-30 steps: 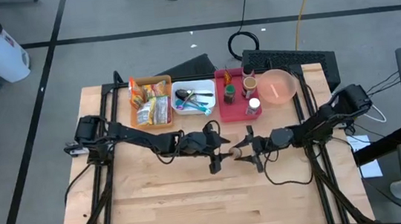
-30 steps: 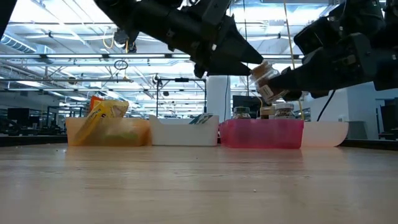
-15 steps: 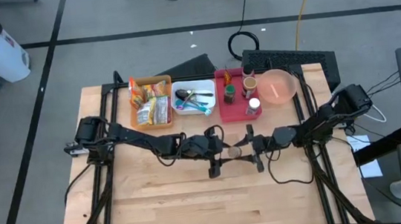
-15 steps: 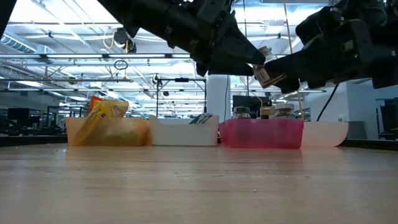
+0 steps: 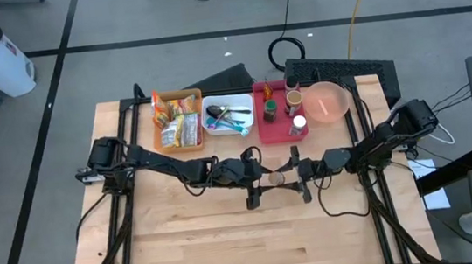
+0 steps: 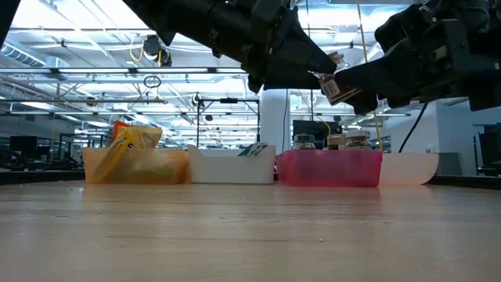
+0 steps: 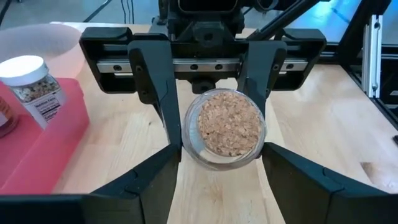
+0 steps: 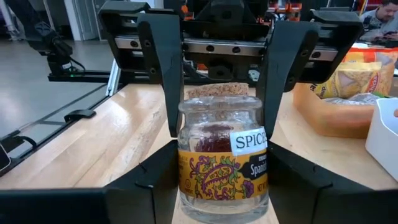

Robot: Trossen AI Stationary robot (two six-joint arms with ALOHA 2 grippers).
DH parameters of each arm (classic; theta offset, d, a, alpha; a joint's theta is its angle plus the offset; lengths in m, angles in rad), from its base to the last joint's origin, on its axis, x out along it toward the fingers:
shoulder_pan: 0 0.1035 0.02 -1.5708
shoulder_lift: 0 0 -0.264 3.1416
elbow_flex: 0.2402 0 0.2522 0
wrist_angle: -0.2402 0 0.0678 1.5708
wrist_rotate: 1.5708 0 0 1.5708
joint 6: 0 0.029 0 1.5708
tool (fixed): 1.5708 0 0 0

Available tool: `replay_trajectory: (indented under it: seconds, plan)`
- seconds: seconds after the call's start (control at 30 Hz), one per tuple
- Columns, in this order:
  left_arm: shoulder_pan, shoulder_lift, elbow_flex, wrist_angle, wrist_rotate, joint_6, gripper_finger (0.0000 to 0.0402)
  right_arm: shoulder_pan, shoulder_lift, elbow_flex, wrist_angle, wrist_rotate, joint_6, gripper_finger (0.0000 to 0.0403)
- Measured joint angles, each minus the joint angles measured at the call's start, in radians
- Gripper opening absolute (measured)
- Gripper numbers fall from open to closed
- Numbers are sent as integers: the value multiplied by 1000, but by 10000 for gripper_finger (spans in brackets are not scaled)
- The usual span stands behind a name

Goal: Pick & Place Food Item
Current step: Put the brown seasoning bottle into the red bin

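Observation:
A glass spice jar (image 8: 222,163) with a cork top (image 7: 227,126) and a yellow-and-purple label hangs above the middle of the table (image 5: 230,238). My right gripper (image 5: 292,177) comes in from the table's right and is shut on the jar. My left gripper (image 5: 263,180) faces it from the left. It is open, with a finger on either side of the jar's cork end (image 8: 217,92). Whether those fingers touch the glass cannot be told. In the low view the jar (image 6: 334,78) hangs between the two hands. My right gripper pinches the jar's labelled body (image 8: 186,171) on two opposite sides between its two fingers (image 8: 155,180). The fingers come about level from the table's right and lie across the jar. The jar is lifted clear of the table, tilted, with its cork end toward my left gripper.
Along the far edge stand an orange bin of snack packets (image 5: 178,125), a white bin of utensils (image 5: 228,118), a red bin (image 5: 264,131) with more jars and a pink bowl (image 5: 328,102). The wooden top near the front edge (image 5: 248,245) is bare.
My right gripper has tipped its fingers upward. The jar has risen with it, and its cork end has come up from below my left gripper's fingertips to between them. Neither gripper's opening has changed.

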Motion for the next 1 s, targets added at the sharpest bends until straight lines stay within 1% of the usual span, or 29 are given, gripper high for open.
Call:
replay_trajectory:
  seconds: [0.2, 0.37, 0.57, 0.8, 0.9, 1.0]
  plan:
    - [0, 0, 0, 49, 6, 4, 241, 0, 0, 0, 45, -49, -5, 186]
    - [0, -1, 0, 67, 5, 4, 241, 0, 0, 1, 51, -52, -5, 186]
    - [-1, -1, 0, 78, -29, 4, 241, 0, 0, 1, 53, -51, -5, 186]
    - [-1, 1, -1, 150, -23, 30, 241, -1, -2, 6, 59, -48, 11, 186]
    - [3, 1, 1, 189, -19, 30, 241, -3, -1, 20, 31, -45, 10, 186]
    - [5, 27, 2, 259, 16, 40, 241, 0, 0, 55, -42, -56, 8, 186]
